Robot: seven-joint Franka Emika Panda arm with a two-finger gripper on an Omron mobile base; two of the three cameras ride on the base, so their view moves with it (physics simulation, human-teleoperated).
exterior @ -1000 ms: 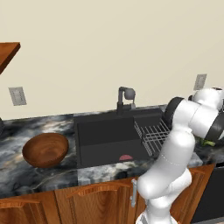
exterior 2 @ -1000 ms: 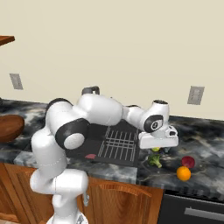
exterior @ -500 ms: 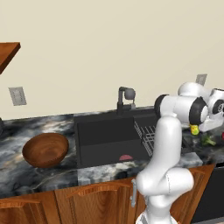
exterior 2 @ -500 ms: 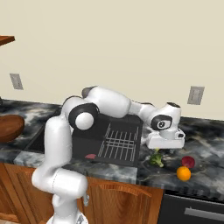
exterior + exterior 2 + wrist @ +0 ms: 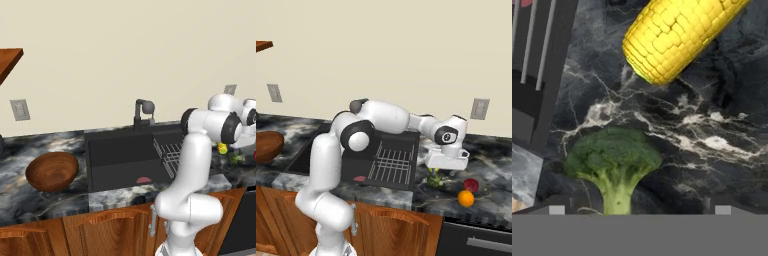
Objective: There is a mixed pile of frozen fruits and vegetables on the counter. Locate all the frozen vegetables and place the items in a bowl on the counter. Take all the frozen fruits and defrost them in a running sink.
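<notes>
Claw (image 5: pixel 637 209): jaws spread wide, nothing between them; in the hand view only the two tips peek up at the bottom edge, one at lower left, one at lower right. In the right base view the hand (image 5: pixel 447 159) hangs low over the counter, right of centre; its fingers are hidden under the white body.
Broccoli (image 5: pixel 613 161): lower centre of the hand view, between the two tips, stalk pointing to the bottom edge where it is cut off. In the right base view it is a small green blur (image 5: pixel 434 179) just below the hand.
Corn (image 5: pixel 677 35): upper centre to upper right of the hand view, lying slantwise, its far end cut off by the top edge; apart from the broccoli. In the left base view only a yellow speck (image 5: pixel 222 148) shows at far right, beside the arm.
Red ball (image 5: pixel 471 184): lower right of the right base view, on the counter.
Orange ball (image 5: pixel 466 198): just below the red ball, near the counter's front edge.
Bowl (image 5: pixel 52 171): left of the left base view, on the counter, well apart from the pile. In the right base view it is cut off by the left edge.
Counter (image 5: pixel 20 200): marbled, runs across both base views.
Sink (image 5: pixel 120 155): centre of the left base view; its right side is hidden by the arm.
Rack (image 5: pixel 392 162): inside the sink, centre of the right base view.
Faucet (image 5: pixel 143 113): behind the sink; whether water runs is hard to tell.
Pink patch (image 5: pixel 144 180): on the sink floor, partly hidden by the front rim.
</notes>
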